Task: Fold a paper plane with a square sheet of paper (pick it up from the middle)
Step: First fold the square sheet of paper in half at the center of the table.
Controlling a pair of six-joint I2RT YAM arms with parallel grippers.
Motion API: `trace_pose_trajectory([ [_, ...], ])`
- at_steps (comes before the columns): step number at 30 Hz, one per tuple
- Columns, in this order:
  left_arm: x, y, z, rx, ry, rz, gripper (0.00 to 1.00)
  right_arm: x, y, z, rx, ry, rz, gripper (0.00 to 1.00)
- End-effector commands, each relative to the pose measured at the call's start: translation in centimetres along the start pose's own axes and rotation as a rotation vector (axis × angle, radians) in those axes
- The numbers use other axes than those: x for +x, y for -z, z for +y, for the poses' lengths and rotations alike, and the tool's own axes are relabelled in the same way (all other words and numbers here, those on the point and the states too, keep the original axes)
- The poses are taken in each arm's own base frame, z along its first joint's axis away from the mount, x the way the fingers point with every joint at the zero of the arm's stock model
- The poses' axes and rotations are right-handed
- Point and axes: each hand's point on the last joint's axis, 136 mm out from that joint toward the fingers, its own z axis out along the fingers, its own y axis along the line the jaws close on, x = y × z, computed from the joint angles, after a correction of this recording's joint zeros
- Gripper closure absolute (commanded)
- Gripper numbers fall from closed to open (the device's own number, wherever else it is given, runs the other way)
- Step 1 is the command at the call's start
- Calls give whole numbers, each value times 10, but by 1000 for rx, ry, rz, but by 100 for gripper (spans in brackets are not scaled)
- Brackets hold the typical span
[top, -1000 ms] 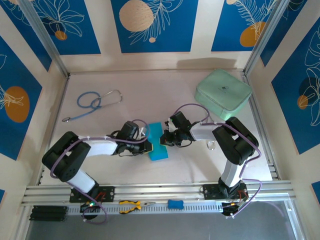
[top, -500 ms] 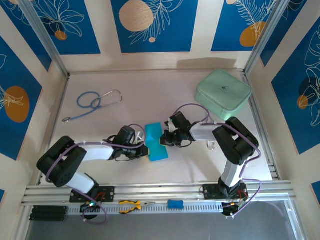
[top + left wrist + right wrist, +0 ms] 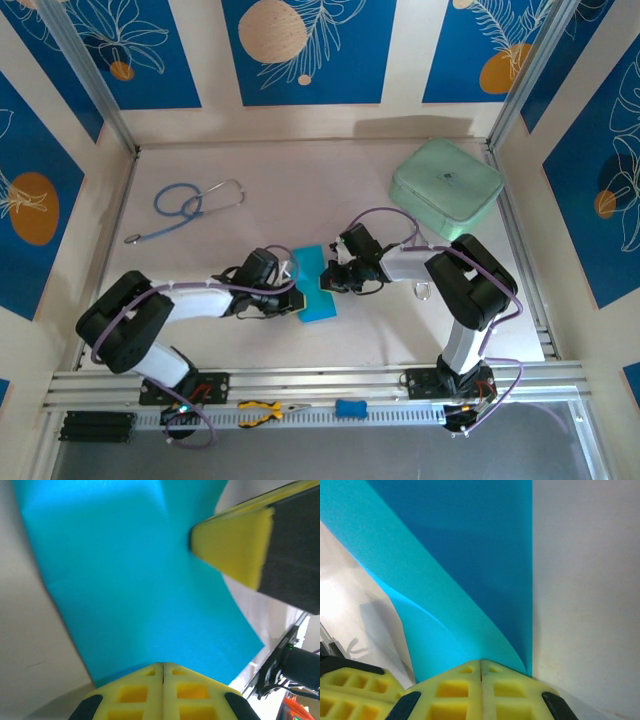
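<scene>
Between both jaws, paper sheet (image 3: pixel 320 300), apparently pinched

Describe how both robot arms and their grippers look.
The left arm and right arm have black joint housings and white link tubes, with thin lilac cables looping along them. The left gripper and right gripper carry yellow fingers moulded with square cells, flanked by black.

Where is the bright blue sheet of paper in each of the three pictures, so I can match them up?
Top external: the sheet of paper lies mid-table, between the two arms' tips.
Left wrist: it spreads from the top edge down to the left end effector, which pinches it.
Right wrist: it rises left of centre from the shut right end effector.
Shared landmark: the pale table beside it.
</scene>
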Motion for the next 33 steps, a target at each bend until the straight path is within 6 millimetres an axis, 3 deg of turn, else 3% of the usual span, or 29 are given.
trace_pose_trajectory([
  [1,9,-5,8,-7,13,22,97,34,-7,-46,161,-96,90,100],
  [10,43,-1,56,-131,12,73,97,34,-8,-48,165,-100,93,100],
  [13,45,3,58,-151,-13,78,98,34,-8,-48,165,-101,94,100],
  [24,35,21,31,-119,-138,34,97,35,-8,-47,165,-100,96,100],
  [29,8,31,6,-67,-112,-101,96,36,-6,-48,167,-100,94,100],
  [33,-6,22,-23,47,-92,-114,95,35,-6,-47,167,-99,95,100],
])
